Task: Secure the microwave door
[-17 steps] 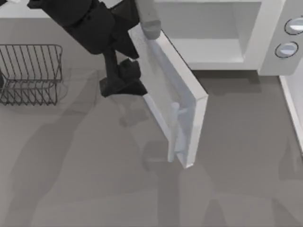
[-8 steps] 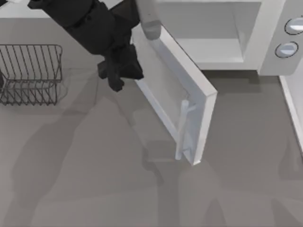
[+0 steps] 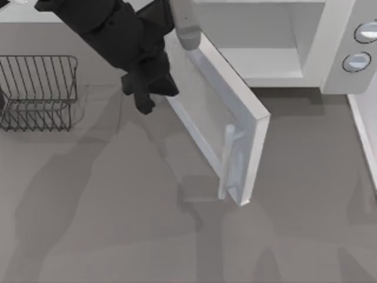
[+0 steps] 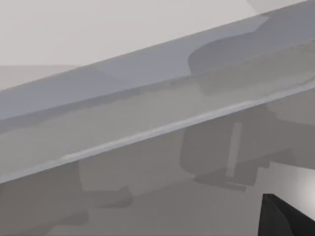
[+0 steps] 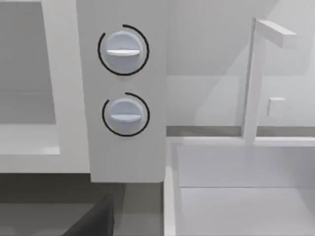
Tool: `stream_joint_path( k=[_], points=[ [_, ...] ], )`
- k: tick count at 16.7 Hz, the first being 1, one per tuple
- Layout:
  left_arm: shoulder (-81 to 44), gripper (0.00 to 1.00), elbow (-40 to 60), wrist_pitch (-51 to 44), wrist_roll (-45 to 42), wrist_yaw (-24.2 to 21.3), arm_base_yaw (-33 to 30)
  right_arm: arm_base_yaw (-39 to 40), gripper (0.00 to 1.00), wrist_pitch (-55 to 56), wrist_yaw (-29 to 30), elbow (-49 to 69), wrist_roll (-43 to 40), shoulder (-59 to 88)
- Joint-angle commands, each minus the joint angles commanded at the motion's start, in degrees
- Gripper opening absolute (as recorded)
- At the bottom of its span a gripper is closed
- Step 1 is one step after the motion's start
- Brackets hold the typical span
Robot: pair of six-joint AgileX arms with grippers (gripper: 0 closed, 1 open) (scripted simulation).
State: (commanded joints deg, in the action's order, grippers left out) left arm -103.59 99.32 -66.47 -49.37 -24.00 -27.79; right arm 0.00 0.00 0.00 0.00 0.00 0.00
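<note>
My left end effector (image 3: 150, 94), the black two-finger tool in the upper left of the top view, sits just beside the outer face of the white slab microwave door with the grey speckled window (image 3: 209, 118), near its hinge end; I cannot tell whether the fingers are open or closed, nor whether they touch the panel. Change over the last second: the door swung a little toward the large white boxy microwave (image 3: 265, 41), its free edge with the pale vertical bar handle (image 3: 228, 159) moving rightward in frame, while my end effector stayed roughly in place beside the panel. In the last half second, almost no motion of either. The door is still wide ajar, angled from the cavity's upper left down to centre frame over the grey desk (image 3: 118, 236). Judgement: closing has begun but stalled; most of the swing remains. The right arm is parked facing the two round grey-blue knobs (image 5: 123, 49). A dark wire rack (image 3: 38, 91) sits far left, clear of the action.
</note>
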Motion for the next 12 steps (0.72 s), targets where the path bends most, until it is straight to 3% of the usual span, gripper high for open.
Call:
stream_joint_path(
  k=[12],
  points=[
    [-1.8, 0.00, 2.2, 0.7, 2.8, 0.9, -2.7, 0.0, 1.00, 0.0, 0.0, 0.0, 0.0, 0.0]
  ],
)
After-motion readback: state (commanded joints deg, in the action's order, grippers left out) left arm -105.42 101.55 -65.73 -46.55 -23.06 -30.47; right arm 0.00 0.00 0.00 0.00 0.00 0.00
